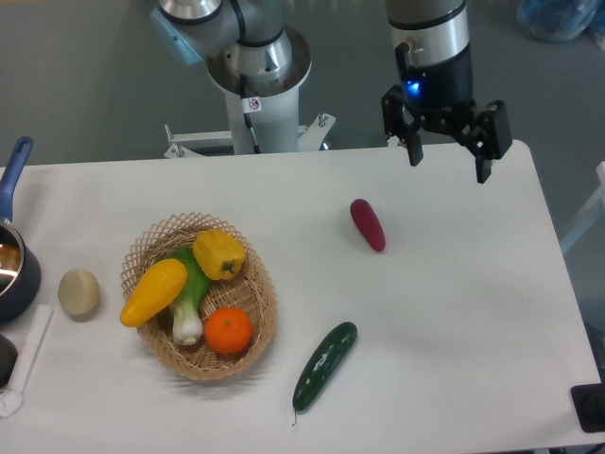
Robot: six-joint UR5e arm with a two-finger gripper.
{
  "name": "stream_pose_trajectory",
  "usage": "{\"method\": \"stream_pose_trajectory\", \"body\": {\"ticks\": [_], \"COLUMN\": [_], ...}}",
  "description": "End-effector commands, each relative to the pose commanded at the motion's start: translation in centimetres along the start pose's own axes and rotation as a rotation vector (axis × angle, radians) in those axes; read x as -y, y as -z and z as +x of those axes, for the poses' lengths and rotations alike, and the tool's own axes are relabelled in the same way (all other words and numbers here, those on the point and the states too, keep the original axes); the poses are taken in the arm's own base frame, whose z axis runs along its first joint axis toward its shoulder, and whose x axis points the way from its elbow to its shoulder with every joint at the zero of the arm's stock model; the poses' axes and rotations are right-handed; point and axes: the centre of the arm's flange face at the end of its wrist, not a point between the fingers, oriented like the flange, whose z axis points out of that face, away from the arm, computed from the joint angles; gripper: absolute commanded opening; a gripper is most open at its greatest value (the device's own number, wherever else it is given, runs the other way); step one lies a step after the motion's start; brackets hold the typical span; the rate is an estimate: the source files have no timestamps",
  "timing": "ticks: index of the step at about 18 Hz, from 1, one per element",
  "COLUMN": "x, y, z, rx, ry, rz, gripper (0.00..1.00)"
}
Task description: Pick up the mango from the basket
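On the white table (454, 312) sits a round, shallow, tan woven wicker basket (253, 331) with a looped open-weave rim, over toward the left half. Lying in it along the left side is the smooth, elongated yellow mango (153, 292), shading toward orange, its lower end poking out over the basket's rim. Right beside it, touching, is a green-and-white leafy vegetable (192, 301), and above that a lumpy yellow bell pepper (219, 253) rests against the back of the basket. A round orange (228, 330) sits at the front. Just outside the basket on the left lies a pale beige potato-like lump (78, 292), and at the far left edge a dark blue pot with a blue handle (13, 248) is partly cut off. Out on the open table, a dark green cucumber (324, 366) lies diagonally near the front, and a small purple-red oblong vegetable (368, 224) sits well apart toward the middle. The black two-finger gripper (448, 168) hangs over the far right side of the table, well away from the basket, its fingers spread wide with nothing between them.
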Motion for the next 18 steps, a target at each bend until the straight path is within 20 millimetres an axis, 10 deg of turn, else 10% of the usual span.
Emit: {"method": "stream_pose_trajectory", "body": {"ticks": [18], "x": [1.5], "y": [-3.1], "z": [2.2], "rx": [0.026], "ry": [0.129], "rz": [0.035], "gripper": [1.0]}}
